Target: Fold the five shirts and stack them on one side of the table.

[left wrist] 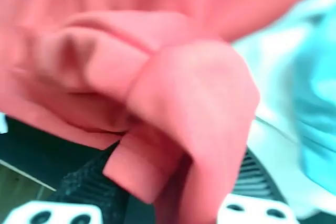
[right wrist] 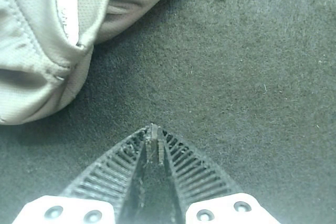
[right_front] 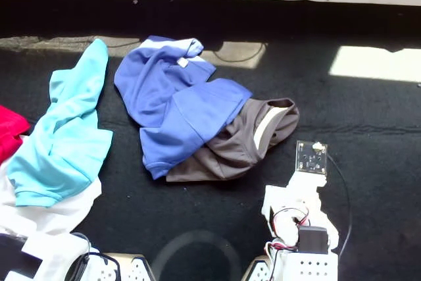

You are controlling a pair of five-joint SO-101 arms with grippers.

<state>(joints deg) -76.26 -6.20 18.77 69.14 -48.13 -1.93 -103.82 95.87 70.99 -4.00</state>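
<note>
A red shirt (left wrist: pixel 157 77) bunches close in the left wrist view, and my left gripper (left wrist: pixel 168 145) is open at a fold of it, its dark ribbed fingers (left wrist: pixel 89 187) half buried. The red shirt (right_front: pixel 10 133) lies at the table's left edge beside a light blue shirt (right_front: pixel 62 136) and a white shirt (right_front: pixel 46 218) under it. A royal blue shirt (right_front: pixel 174 106) lies crumpled mid-table over a grey shirt (right_front: pixel 237 146). My right gripper (right wrist: pixel 153 129) is shut and empty over the black cloth, just off the grey shirt's hem (right wrist: pixel 47 45).
Black cloth (right_front: pixel 368 123) covers the table, with free room to the right and in front. The right arm (right_front: pixel 299 212) stands at the front right. White casing covers the left arm's base (right_front: pixel 99 264). Sun patches lie at the back right.
</note>
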